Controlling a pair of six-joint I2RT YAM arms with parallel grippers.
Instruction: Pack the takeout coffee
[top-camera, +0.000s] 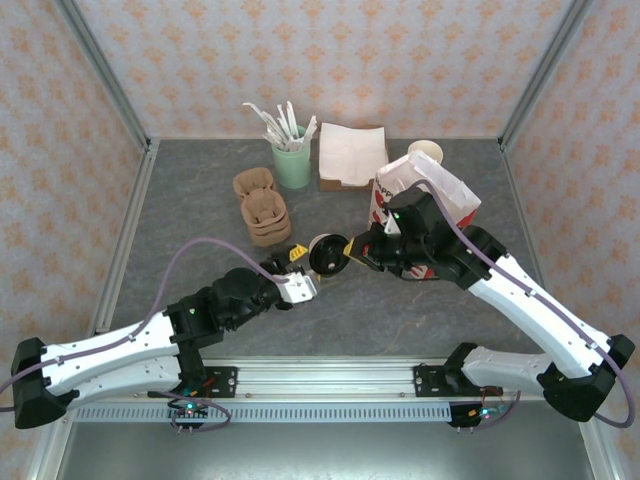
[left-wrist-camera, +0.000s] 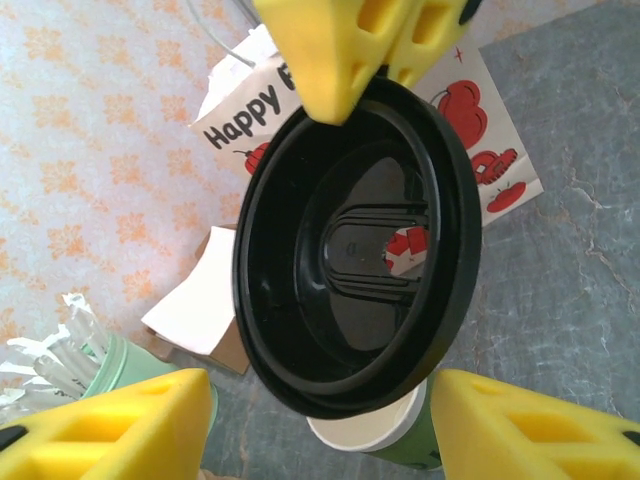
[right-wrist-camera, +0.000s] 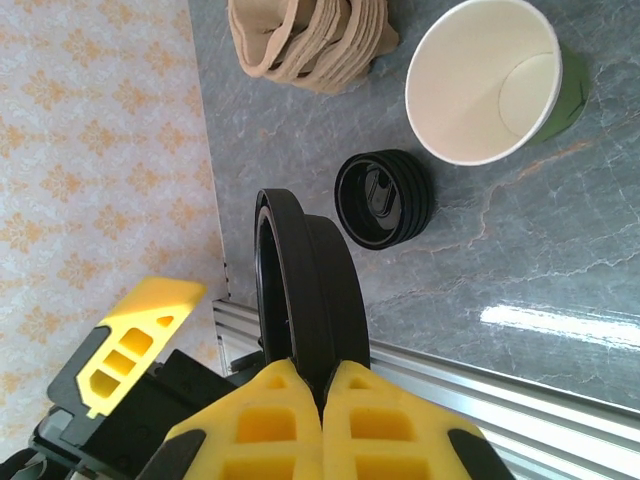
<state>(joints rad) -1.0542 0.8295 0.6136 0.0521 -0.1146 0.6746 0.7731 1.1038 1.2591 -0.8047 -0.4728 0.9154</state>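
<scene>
My right gripper (right-wrist-camera: 322, 375) is shut on the rim of a round black lid (right-wrist-camera: 300, 290) and holds it on edge above the table. In the top view this lid (top-camera: 325, 255) hangs between the right gripper (top-camera: 350, 250) and the left gripper (top-camera: 297, 270). The left gripper (left-wrist-camera: 320, 420) is open, its yellow fingers (left-wrist-camera: 100, 430) wide on either side below the lid (left-wrist-camera: 345, 250) and apart from it. The dark green paper cup (right-wrist-camera: 490, 80) of the takeout coffee stands uncovered, white inside; its rim (left-wrist-camera: 400, 440) peeks out under the lid. The red-and-white paper bag (top-camera: 430, 190) stands behind the right arm.
A stack of brown cup carriers (top-camera: 265, 210), a mint cup of stirrers (top-camera: 293, 165), napkins (top-camera: 350, 155) and a cream cup (top-camera: 425, 150) line the back. A short stack of black lids (right-wrist-camera: 383, 198) lies near the green cup. A metal rail (top-camera: 330, 385) runs along the near edge.
</scene>
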